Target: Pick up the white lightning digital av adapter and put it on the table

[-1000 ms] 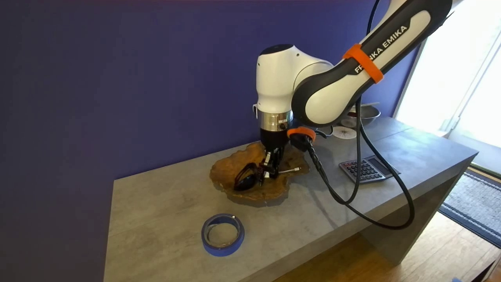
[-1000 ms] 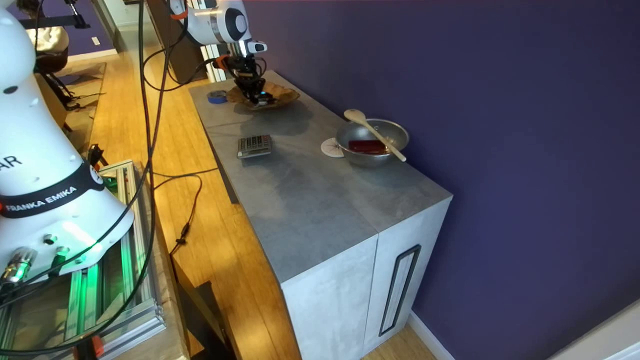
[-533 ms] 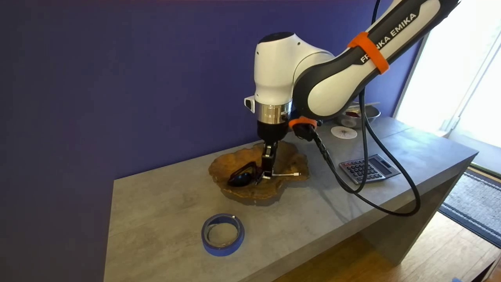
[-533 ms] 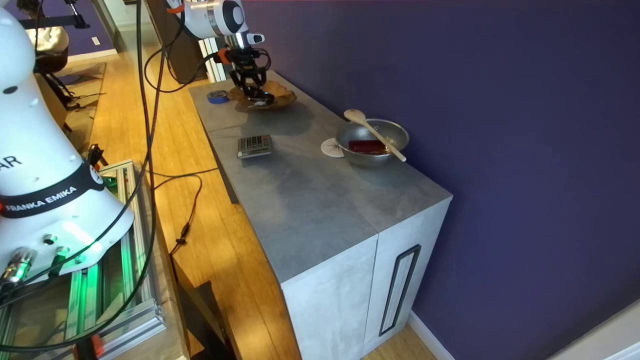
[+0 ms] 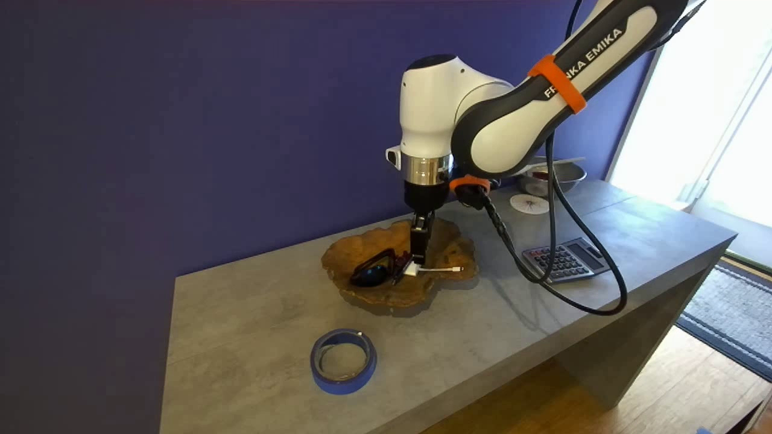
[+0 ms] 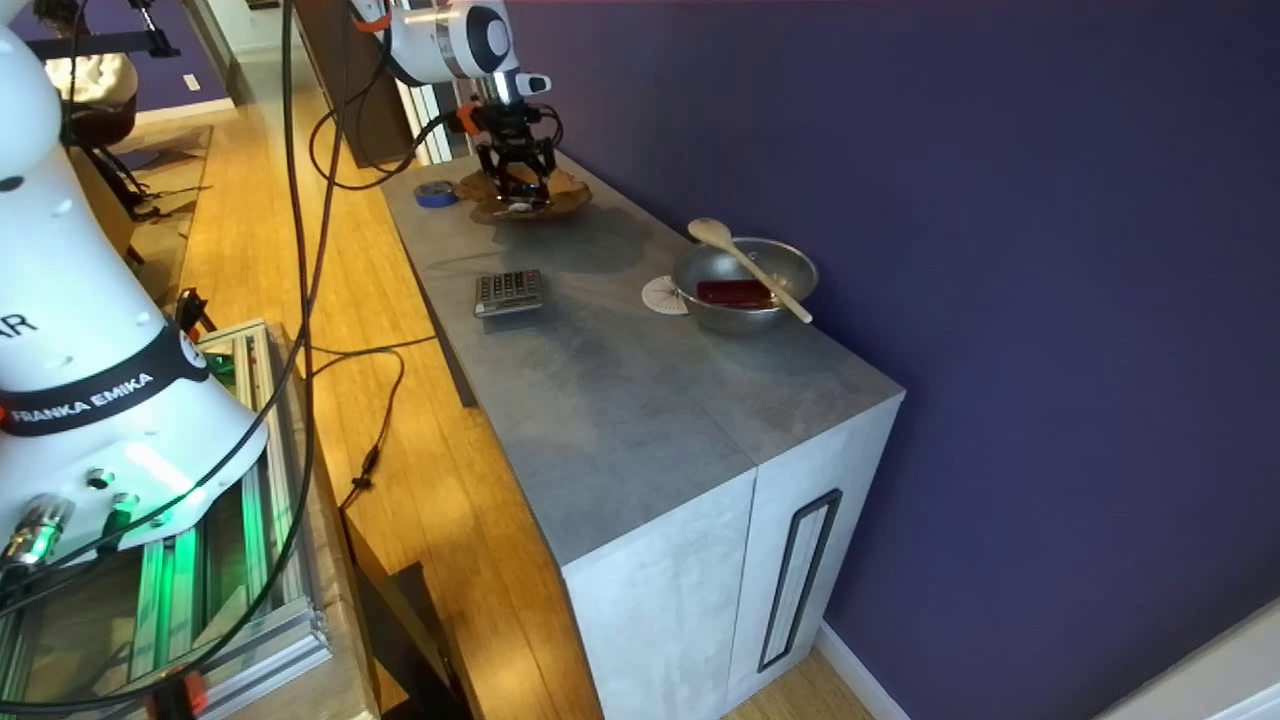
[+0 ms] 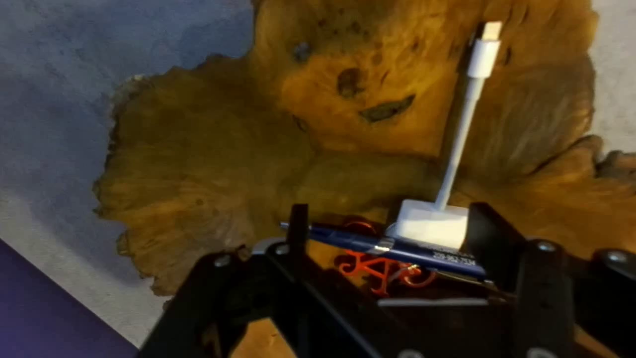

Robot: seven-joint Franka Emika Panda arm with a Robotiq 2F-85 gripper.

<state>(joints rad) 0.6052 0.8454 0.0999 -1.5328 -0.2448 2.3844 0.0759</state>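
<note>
The gripper (image 7: pixel 391 228) has its two fingers (image 7: pixel 298 228) spread well apart, with nothing pinched between them. Seen from the wrist, the body of the white lightning adapter (image 7: pixel 431 226) lies in that gap, close beside the finger on the right of the view; whether they touch, or how deep the tips reach beside it, I cannot tell. Its thin cable runs out beyond the fingertips to a plug that points away from the tool. A blue pen (image 7: pixel 410 252) lies across the same gap, along the adapter's edge, and a red ornament (image 7: pixel 383 281) shows next to it — either could well get caught in the same pinch.

All of these rest in the wooden bowl (image 7: pixel 213 149) beneath the tool, and in an exterior view a dark glossy object (image 5: pixel 371 276) lies in it, to the side of the fingers. Farther from the tool spreads the table (image 5: pixel 259 313), bearing a roll of blue tape (image 5: pixel 338 387), a calculator (image 5: pixel 566 263) and, farthest off, a metal bowl (image 6: pixel 735 320).

As I judge it, the reach is about done and the grasp is not: the adapter is in the wooden bowl, unheld. Left to do: close on the white body, lift it over the wooden rim, set it down on the table — and let go
</note>
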